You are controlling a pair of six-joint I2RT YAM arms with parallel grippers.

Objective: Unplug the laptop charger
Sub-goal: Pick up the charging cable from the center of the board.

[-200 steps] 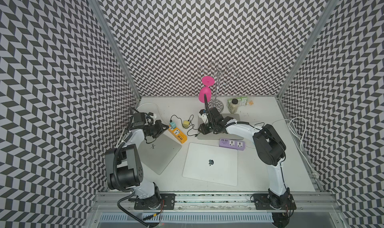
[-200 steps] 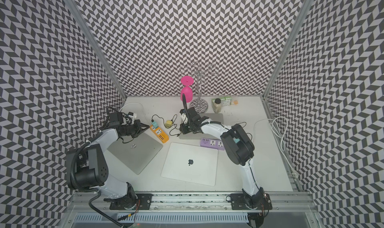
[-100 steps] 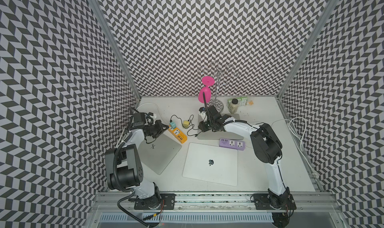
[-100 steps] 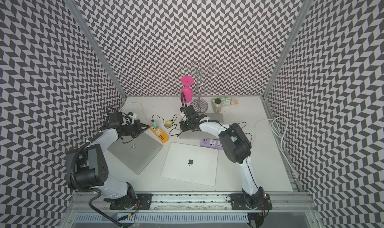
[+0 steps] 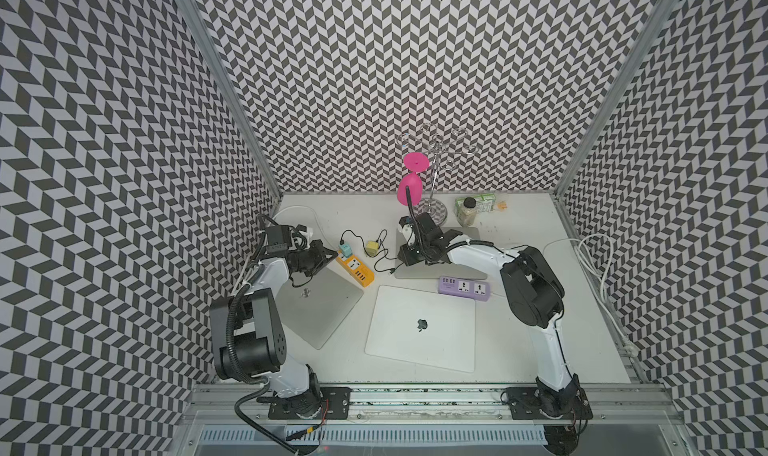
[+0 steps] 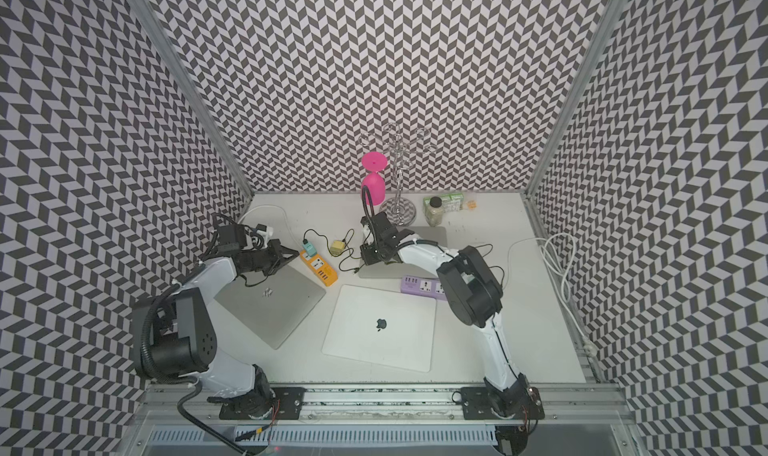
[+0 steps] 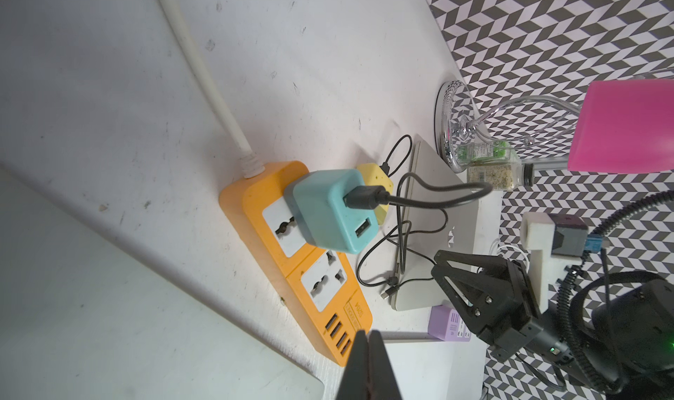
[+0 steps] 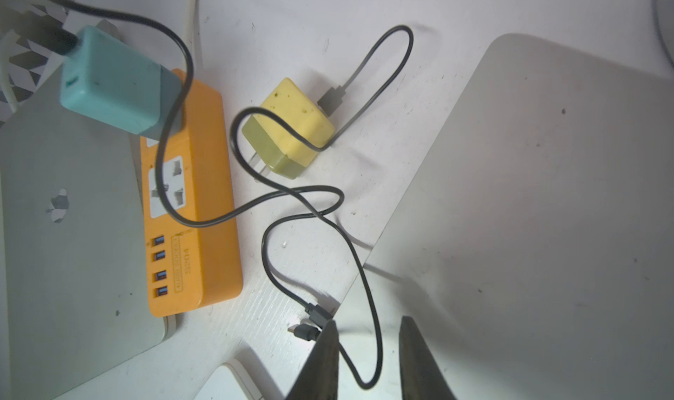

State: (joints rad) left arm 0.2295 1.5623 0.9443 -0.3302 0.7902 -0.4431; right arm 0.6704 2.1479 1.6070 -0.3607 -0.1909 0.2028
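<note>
as seen from the right wrist cam, find right gripper low over the corner of the grey laptop, jaws a narrow way apart, gripping nothing. note loop of thin black cable on the table under the gap, not pinched. find left gripper pinched fully shut, empty, just beside the usb end of the orange power strip; contact w/ strip not clear. locate task's thing: teal charger, still seated in the strip's end socket next to the white lead, standing up off the strip w/ a black usb plug in its outer face, well apart from the right jaws. skip yellow charger: loose on the table beside the strip, prongs bare, already out. can't tell port seating of the small plugs by the laptop corner.

judged step: approach to the teal charger, pull not begun. to do it well: lift clear of the cable loop first, so as not to drag it. open wider before closing, given a block prob wider than the present gap. grip the two flat sides, low near the strip, clear of the usb plug. pull straight out along the prongs, no twist or rocking. press left tips down on the strip's usb end to stop it lifting w/ the charger. watch for lead snagging the yellow charger.
</note>
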